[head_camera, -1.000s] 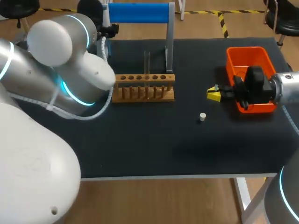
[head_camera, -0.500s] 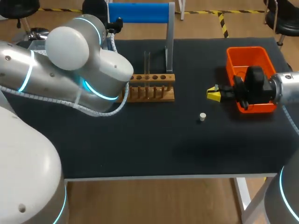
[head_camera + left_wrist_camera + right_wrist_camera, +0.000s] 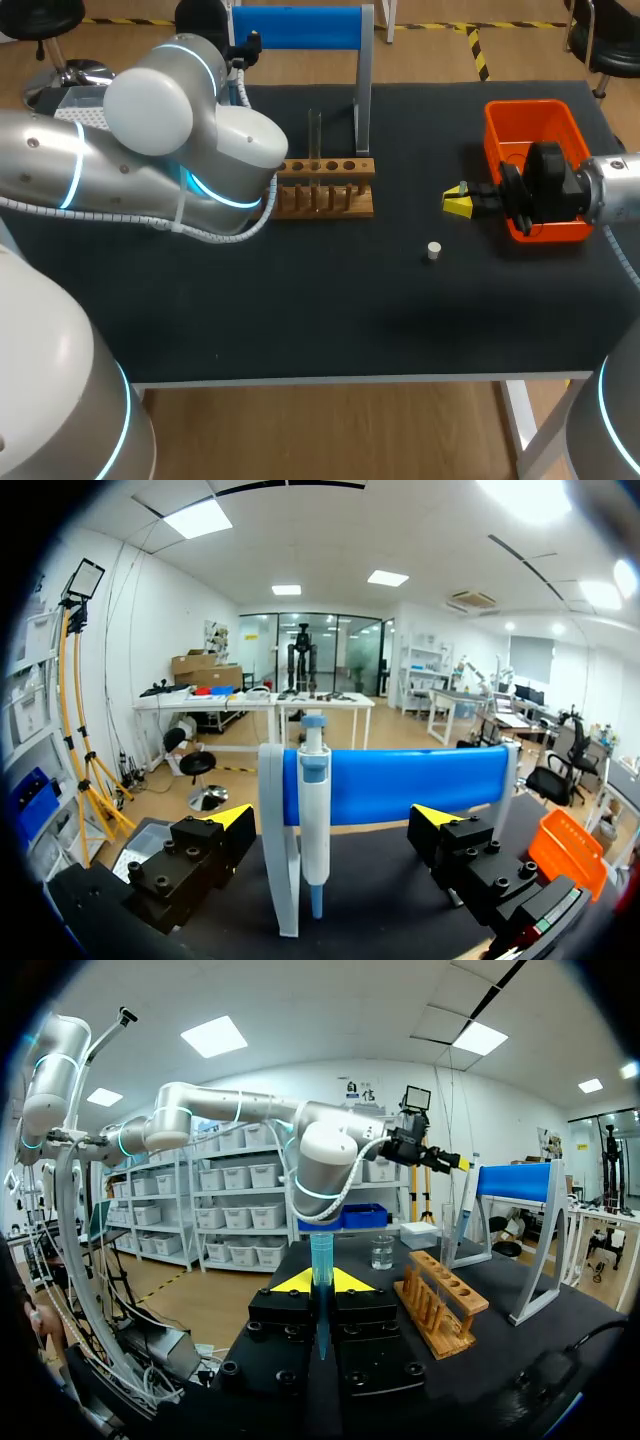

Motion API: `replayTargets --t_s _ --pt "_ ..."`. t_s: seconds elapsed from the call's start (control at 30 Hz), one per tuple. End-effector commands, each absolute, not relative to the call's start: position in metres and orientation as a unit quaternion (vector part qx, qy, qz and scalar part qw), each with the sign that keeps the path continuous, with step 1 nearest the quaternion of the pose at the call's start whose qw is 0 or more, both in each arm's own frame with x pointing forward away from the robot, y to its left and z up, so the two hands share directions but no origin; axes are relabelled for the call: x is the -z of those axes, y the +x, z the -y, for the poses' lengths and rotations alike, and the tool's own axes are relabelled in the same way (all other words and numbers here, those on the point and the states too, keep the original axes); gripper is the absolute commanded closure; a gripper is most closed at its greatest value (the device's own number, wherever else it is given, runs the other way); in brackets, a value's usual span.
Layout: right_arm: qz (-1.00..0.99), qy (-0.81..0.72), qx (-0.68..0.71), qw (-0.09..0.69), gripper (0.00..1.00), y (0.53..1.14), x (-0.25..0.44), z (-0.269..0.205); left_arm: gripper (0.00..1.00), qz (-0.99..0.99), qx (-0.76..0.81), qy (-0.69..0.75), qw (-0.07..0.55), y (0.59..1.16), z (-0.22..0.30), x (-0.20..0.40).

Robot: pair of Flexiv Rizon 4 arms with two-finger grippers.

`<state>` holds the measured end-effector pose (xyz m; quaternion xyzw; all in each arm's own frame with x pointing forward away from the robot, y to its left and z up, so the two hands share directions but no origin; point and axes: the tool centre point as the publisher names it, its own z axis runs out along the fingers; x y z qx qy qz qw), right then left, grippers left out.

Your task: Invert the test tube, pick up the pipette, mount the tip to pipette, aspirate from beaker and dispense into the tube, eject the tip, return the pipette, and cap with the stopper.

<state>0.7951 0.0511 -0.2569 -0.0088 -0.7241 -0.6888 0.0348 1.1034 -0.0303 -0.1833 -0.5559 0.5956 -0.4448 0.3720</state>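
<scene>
The pipette [image 3: 313, 810] hangs upright on the blue-topped stand [image 3: 400, 780], white with a blue top. My left gripper [image 3: 335, 825] is open in front of it, one yellow-tipped finger on each side and neither touching. In the head view this gripper [image 3: 248, 45] is at the stand's [image 3: 300, 27] left post. My right gripper [image 3: 458, 200] hovers left of the orange bin [image 3: 535, 120], shut on a clear bluish pipette tip [image 3: 321, 1280] that stands upright between its fingers. The small white stopper [image 3: 433, 250] lies on the mat below it. The beaker [image 3: 382, 1252] stands left of the wooden rack [image 3: 320, 187].
My left arm's bulky elbow [image 3: 170, 150] covers the table's left side and the rack's left end. A white tip box [image 3: 85, 100] sits at the far left behind the arm. The black mat in front of the rack [image 3: 440, 1300] is bare.
My left arm has swung right and back towards the stand, its elbow now covering the rack's left end. The right arm and the tip have not moved.
</scene>
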Motion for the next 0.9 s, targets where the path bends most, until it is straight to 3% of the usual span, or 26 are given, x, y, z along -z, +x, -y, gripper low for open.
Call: replayTargets --t_s 0.03,0.1,0.9 --pt "0.724 -0.009 0.689 0.034 1.00 0.795 0.257 -0.051 0.06 -0.594 0.448 -0.554 0.373 1.113 0.031 0.189" --pt "0.724 -0.009 0.689 0.034 1.00 0.795 0.257 -0.051 0.14 -0.593 0.449 -0.555 0.372 1.117 0.030 0.191" --pt "0.724 -0.009 0.689 0.034 1.00 0.795 0.257 -0.051 0.44 -0.596 0.453 -0.548 0.373 1.145 0.028 0.197"
